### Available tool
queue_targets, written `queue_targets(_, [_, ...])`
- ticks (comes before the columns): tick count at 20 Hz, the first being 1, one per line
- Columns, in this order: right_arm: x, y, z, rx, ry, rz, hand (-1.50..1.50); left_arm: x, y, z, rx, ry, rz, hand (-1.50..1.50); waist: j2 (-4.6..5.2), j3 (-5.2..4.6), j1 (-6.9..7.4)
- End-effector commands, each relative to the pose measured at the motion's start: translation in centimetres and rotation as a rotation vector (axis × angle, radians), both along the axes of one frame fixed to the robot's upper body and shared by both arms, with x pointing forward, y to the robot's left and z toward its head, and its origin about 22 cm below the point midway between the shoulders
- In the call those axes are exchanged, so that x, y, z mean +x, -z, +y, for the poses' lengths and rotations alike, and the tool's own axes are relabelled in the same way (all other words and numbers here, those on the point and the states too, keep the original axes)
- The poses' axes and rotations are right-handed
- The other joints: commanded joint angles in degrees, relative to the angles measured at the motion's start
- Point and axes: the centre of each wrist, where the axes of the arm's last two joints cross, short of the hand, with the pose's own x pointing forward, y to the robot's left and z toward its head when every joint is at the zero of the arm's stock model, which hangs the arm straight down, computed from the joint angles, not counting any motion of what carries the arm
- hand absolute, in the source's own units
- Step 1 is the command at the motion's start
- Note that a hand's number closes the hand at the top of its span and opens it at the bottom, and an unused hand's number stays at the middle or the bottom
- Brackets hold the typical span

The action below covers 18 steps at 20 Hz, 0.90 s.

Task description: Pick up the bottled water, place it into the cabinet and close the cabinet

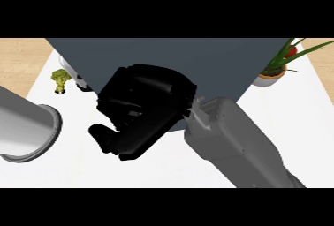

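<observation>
Cabinet (222, 62), dark grey-blue, fills the upper middle of my view on the white counter (300, 123). I cannot see the bottled water anywhere; my right hand (140, 112) covers the cabinet's lower left corner, fingers curled downward, and whether they grasp anything I cannot tell. A grey cylinder (26, 126) shows at the left edge, my left hand out of sight. A small green broccoli (61, 79) lies beside the cabinet's left side, a potted plant (277, 66) at its right.

White counter (294, 123), dark grey cabinet (195, 57) standing on it, small green broccoli (61, 79) at left, potted plant (277, 70) at right
</observation>
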Motion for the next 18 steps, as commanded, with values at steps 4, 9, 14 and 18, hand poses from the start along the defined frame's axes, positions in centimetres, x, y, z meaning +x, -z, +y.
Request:
queue_targets(4, [4.9, 3.2, -2.9, 0.011, 0.151, 0.020, 1.50, -0.6, -0.4, 0.4, -0.021, 0.031, -0.023, -1.50, 0.27, 0.06, -0.27])
queue_targets(9, [6.4, 3.2, -5.8, 0.027, 0.219, -0.097, 1.50, -1.3, -1.4, 1.7, -0.030, 0.027, -0.028, -1.50, 0.21, 0.07, -0.34])
queue_targets(14, [7.7, 0.0, -4.9, 0.059, 0.278, -0.177, 1.50, -0.8, 0.1, 0.4, -0.001, 0.032, -0.004, -1.50, 0.30, -0.02, -0.27])
queue_targets(18, [8.1, -1.2, -5.1, 0.101, 0.330, -0.236, -1.50, -0.3, 0.3, 0.7, -0.009, 0.024, -0.004, -1.50, 0.42, -0.07, -0.49])
